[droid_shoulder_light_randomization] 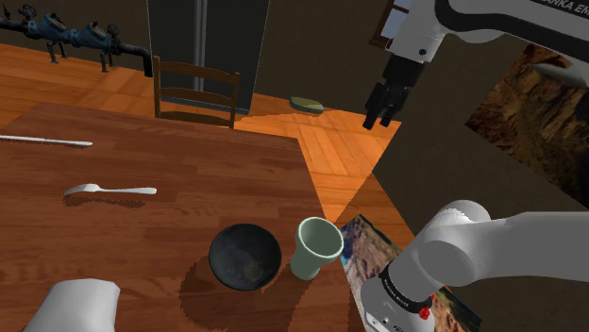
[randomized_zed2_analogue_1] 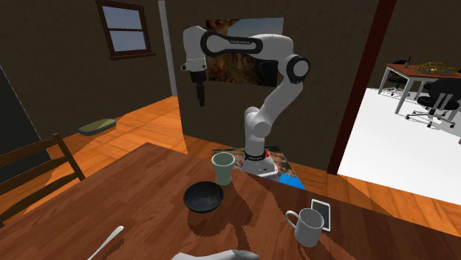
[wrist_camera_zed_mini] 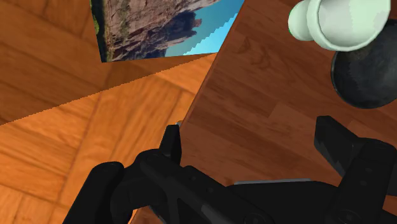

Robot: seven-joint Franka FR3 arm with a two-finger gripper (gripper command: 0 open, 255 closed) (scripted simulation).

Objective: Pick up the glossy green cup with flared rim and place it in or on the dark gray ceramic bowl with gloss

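Near the edge of the wooden surface closest to the stand, the pale green cup stands upright. It is just beside the dark glossy bowl, on the shoulder view's right of it. The end effector hangs high over the surface's edge, well apart from both and pointing down. Its black fingers are spread with nothing between them. A fork lies farther along the surface.

Arm: 1, white, elbow bent, reaching high. Gripper: 1, black, pointing down, 2 fingers spread apart, clasping nothing.
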